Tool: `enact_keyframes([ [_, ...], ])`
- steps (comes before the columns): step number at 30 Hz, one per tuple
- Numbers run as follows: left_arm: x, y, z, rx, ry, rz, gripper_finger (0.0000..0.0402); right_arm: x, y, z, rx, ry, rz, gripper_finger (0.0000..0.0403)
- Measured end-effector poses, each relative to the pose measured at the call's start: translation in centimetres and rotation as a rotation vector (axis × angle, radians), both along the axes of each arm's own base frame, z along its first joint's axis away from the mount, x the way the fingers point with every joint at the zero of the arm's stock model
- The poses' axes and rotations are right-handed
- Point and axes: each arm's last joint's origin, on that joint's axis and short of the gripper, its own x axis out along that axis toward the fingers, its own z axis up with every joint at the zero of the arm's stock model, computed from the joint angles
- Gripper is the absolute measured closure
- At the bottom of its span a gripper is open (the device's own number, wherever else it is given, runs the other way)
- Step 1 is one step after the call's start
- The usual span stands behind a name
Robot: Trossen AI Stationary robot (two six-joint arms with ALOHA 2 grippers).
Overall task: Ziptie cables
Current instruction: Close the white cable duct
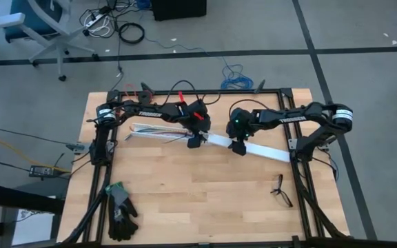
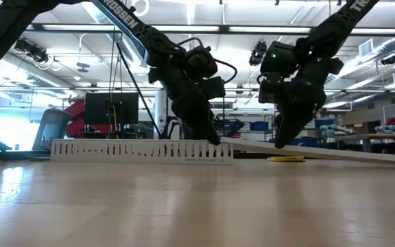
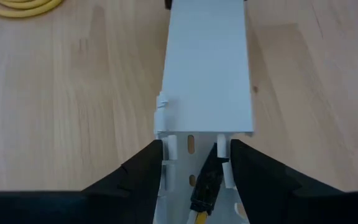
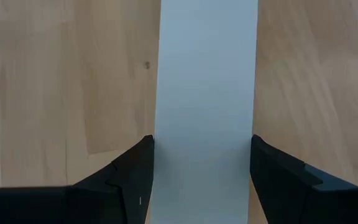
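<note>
Left pincer straddles slotted channel, right one smooth white cover (image 4: 205, 93), seemingly.

Bright overhead striplights, soft shadows

Matt white plastic channel (image 3: 207, 68) lies on a smooth, pale wooden table (image 3: 73, 93).

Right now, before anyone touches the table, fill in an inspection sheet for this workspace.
Surface: wooden table, black frame.
Job's things: ziptie, nothing seen.
Clutter: slotted channel, white cover, black gloves, black forked object, yellow wire spool.
Hands: left hand at the channel's end; right hand over the cover.
Cables: cables, one black-tipped yellow wire inside the channel; blue coil on the floor.
Surroundings: office chair.
</note>
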Motion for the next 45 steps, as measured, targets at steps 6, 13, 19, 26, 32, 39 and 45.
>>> enact_keyframes([
  [6, -0.1, 0.0, 0.0, -0.008, 0.012, -0.002, 0.0208, -0.4, 0.1, 1.6, -0.036, -0.018, -0.008, 0.0174],
  [13, -0.2, 0.0, -0.1, -0.015, 0.012, -0.004, 0.0208, -1.0, 0.6, 3.2, -0.163, -0.023, -0.025, 0.0174],
  [19, -0.1, -0.1, -0.1, -0.024, 0.006, -0.013, 0.0208, -0.6, 0.6, 1.8, -0.169, 0.022, 0.049, 0.0175],
  [26, -0.1, -0.1, -0.1, -0.028, 0.005, -0.015, 0.0208, -0.4, 0.7, 1.1, -0.091, 0.022, 0.087, 0.0175],
  [32, -0.1, -0.1, -0.1, -0.028, 0.005, -0.015, 0.0208, -0.5, 0.2, 1.2, -0.095, 0.014, 0.062, 0.0183],
  [39, -0.1, -0.1, -0.1, -0.027, 0.004, -0.015, 0.0208, -0.7, -0.5, 1.6, -0.102, -0.006, 0.031, 0.0193],
  [45, -0.1, -0.1, -0.1, -0.025, 0.004, -0.008, 0.0208, -1.0, -0.9, 2.9, -0.152, -0.064, 0.000, 0.0193],
])
